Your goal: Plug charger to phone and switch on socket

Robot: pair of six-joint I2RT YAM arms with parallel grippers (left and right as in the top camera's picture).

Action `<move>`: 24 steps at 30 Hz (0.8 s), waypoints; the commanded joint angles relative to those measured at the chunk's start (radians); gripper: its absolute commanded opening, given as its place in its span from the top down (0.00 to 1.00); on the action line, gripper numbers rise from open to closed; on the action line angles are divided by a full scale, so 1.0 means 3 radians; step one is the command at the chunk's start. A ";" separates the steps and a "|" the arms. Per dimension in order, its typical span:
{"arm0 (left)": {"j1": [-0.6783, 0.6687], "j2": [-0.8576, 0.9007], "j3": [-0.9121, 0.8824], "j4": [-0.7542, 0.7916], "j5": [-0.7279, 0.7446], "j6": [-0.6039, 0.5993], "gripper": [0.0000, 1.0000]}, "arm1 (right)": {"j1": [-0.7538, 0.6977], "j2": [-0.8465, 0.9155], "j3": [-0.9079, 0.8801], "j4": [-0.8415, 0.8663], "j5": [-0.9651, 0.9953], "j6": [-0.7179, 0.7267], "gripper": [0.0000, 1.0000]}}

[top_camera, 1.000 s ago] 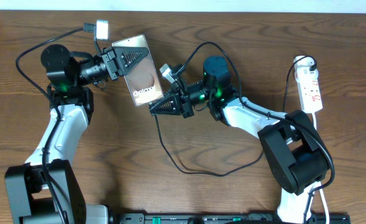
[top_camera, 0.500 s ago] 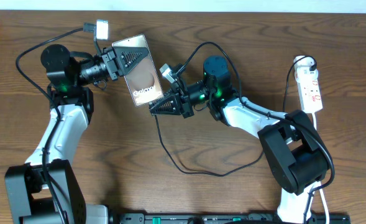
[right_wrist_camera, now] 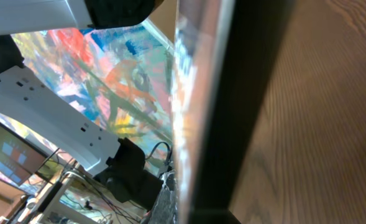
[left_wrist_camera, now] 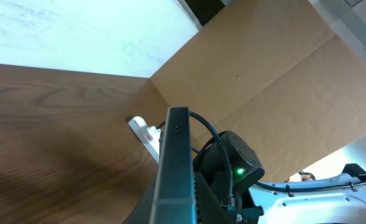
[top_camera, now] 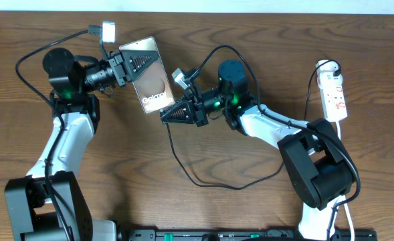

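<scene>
Nothing shifts over the last second; you hold both arms steady. Left end effector (top_camera: 126, 65) clamps the glossy rose-gold phone (top_camera: 153, 84), tilted above the brown wooden desk (top_camera: 150, 174); right end effector (top_camera: 170, 114) sits closed at the phone's lower edge, seemingly pinching the connector end of the thin black charger cable (top_camera: 203, 182); mating unconfirmed, so plugging is stalled. The white power-strip socket (top_camera: 335, 94) lies well apart, far right, untouched.
</scene>
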 commanded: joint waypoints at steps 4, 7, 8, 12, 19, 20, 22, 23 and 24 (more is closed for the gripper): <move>0.0023 -0.0006 0.0018 0.0023 0.0067 0.0146 0.93 | 0.0036 -0.0048 0.0093 0.0027 0.0050 -0.0053 0.99; 0.0023 -0.0006 0.0018 0.0022 0.0067 0.0146 0.93 | 0.0034 -0.0048 0.0093 0.0025 0.0050 -0.0053 0.99; 0.0023 -0.0006 0.0018 0.0022 0.0067 0.0146 0.93 | 0.0034 -0.0048 0.0093 0.0027 0.0051 -0.0053 0.99; 0.0019 -0.0006 0.0018 0.0022 0.0066 0.0093 0.93 | 0.0034 -0.0048 0.0093 0.0025 0.0052 -0.0056 0.99; 0.0020 -0.0006 0.0018 0.0022 -0.0150 -0.0242 0.93 | 0.0036 -0.0048 0.0093 0.0023 0.0050 -0.0079 0.99; 0.0020 -0.0006 0.0018 0.0022 -0.0177 -0.0273 0.93 | 0.0036 -0.0048 0.0093 0.0023 0.0050 -0.0079 0.99; 0.0020 -0.0006 0.0018 0.0023 -0.0225 -0.0367 0.93 | 0.0036 -0.0048 0.0093 0.0023 0.0050 -0.0080 0.99; 0.0019 -0.0006 0.0018 0.0024 -0.0226 -0.0367 0.92 | 0.0036 -0.0048 0.0093 0.0023 0.0050 -0.0079 0.99; 0.0020 -0.0006 0.0018 0.0023 -0.0223 -0.0365 0.92 | 0.0036 -0.0048 0.0093 0.0024 0.0050 -0.0079 0.99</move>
